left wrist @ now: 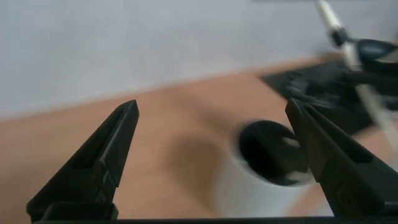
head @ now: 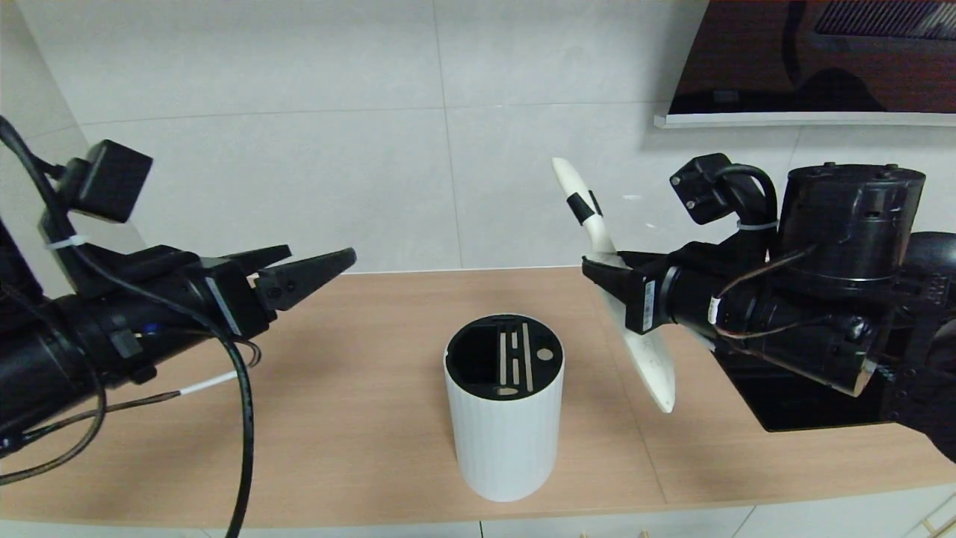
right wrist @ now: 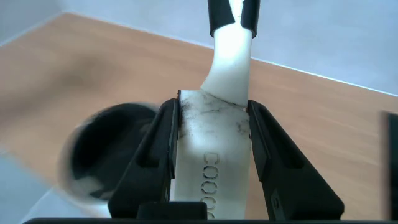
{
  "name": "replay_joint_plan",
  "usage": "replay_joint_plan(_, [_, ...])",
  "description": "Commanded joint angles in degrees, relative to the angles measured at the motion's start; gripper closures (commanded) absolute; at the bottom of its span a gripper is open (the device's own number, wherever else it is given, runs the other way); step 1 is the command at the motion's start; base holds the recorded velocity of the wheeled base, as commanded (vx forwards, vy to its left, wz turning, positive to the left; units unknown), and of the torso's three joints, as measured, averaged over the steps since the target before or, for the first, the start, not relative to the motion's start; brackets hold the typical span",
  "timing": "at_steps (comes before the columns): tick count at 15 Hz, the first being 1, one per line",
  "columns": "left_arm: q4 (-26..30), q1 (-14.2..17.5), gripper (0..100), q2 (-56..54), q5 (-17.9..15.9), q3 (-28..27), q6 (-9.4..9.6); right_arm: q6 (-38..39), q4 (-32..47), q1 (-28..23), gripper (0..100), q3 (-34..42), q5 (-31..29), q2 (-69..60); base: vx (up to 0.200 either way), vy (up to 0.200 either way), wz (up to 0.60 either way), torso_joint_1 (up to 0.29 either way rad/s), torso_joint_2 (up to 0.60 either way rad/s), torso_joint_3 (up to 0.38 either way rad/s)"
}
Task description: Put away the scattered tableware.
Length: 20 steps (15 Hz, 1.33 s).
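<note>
**Right tool.** The right tool (head: 606, 270) is clenched on a white knife (head: 651, 362). In the right wrist view its two fingers (right wrist: 155, 146) press on both sides of the wide part of the knife (right wrist: 211, 143), with the right tool (right wrist: 213, 107) centred on it. The handle carries a black band and points up toward the wall. The blade slants down toward the bench (head: 358, 418). You will find the knife held in the air, to the right of the holder and apart from it.

**Left tool.** The left tool (head: 321, 255) is released. Its fingers (left wrist: 112, 149) stand spread in the left wrist view, with nothing between them at the left tool (left wrist: 211, 109). It hangs above the bench, to the left of the holder and well apart from it.

**Holder.** A white round holder (head: 506, 441) stands upright near the middle of the bench, closer to the front edge than to the wall. Its black top has one large opening, several narrow slots and small round holes. The left wrist view shows the holder (left wrist: 227, 183) between and beyond the spread fingers. The right wrist view shows the holder (right wrist: 102, 155) beside and below the clamped knife.

**Edges and open room.**
- Bare bench lies on both sides of the holder and between it and the wall.
- A black cooktop (head: 792, 407) is set into the bench on the right, under the right arm; its near corner lies well right of the holder.
- A dark hood (head: 814, 67) projects from the wall above the right arm.
- The front edge of the bench runs just before the holder's base.
</note>
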Motion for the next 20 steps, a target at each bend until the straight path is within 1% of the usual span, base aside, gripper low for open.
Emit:
replay_joint_plan(1, [-0.2,-4.4,0,3.3,-0.1,-0.1,-3.51,0.1,0.0,3.8,100,0.6,-1.7,-0.8,0.000,0.000,0.00,0.000,0.00,0.000])
replay_joint_plan(2, [-0.3,-7.5,0,3.9,-0.3,-0.4,-7.73,0.2,0.0,5.7,100,0.4,-3.2,-0.5,0.000,0.000,0.00,0.000,0.00,0.000])
replay_joint_plan(3, [-0.8,-9.9,0,4.6,-1.0,-0.7,-11.42,0.7,0.0,7.3,100,0.6,-3.6,-0.4,0.000,0.000,0.00,0.000,0.00,0.000])
replay_joint_plan(5, [-4.1,-12.0,0,5.7,-2.2,-1.2,-16.52,2.1,0.0,9.6,100,0.6,-4.0,-0.5,0.000,0.000,0.00,0.000,0.00,0.000])
replay_joint_plan(7, [-10.0,-13.6,0,7.0,-4.0,-1.3,-22.14,2.3,0.0,10.9,100,0.6,-4.3,-0.1,0.000,0.000,0.00,0.000,0.00,0.000])
replay_joint_plan(8, [-12.5,-14.3,0,7.9,-4.4,-1.1,-23.73,2.4,0.0,11.1,100,0.5,-4.3,0.4,0.000,0.000,0.00,0.000,0.00,0.000])
replay_joint_plan(9, [-15.2,-15.0,0,9.4,-4.4,-0.7,-24.25,2.4,0.0,11.6,100,0.4,-4.3,0.8,0.000,0.000,0.00,0.000,0.00,0.000])
replay_joint_plan(11, [-17.4,-15.8,0,11.9,-4.0,-0.4,-24.08,4.4,0.0,12.6,100,0.1,-4.4,1.6,0.000,0.000,0.00,0.000,0.00,0.000])
replay_joint_plan(13, [-17.9,-16.9,0,12.9,-3.0,-0.4,-23.99,5.1,0.0,13.8,100,-0.5,-4.5,2.6,0.000,0.000,0.00,0.000,0.00,0.000])
replay_joint_plan(15, [-17.9,-17.9,0,13.5,-1.4,-0.8,-23.90,5.6,-0.1,15.3,100,-0.9,-6.0,3.9,0.000,0.000,0.00,0.000,0.00,0.000])
replay_joint_plan(17, [-19.2,-18.0,0,14.1,-0.2,-1.1,-23.90,7.6,-3.0,17.1,100,-1.6,-8.1,6.3,0.000,0.000,0.00,0.000,0.00,0.000])
replay_joint_plan(18, [-20.2,-18.0,0,14.8,0.2,-1.0,-23.64,7.6,-4.0,17.2,100,-1.7,-8.7,6.9,0.000,0.000,0.00,0.000,0.00,0.000])
replay_joint_plan(19, [-20.8,-18.0,0,15.2,0.8,-0.9,-22.67,7.6,-4.2,17.3,100,-1.6,-8.7,7.1,0.000,0.000,0.00,0.000,0.00,0.000])
replay_joint_plan(20, [-20.9,-18.0,0,16.5,2.1,-0.9,-20.65,7.7,-4.2,17.7,100,-1.6,-8.7,7.1,0.000,0.000,0.00,0.000,0.00,0.000])
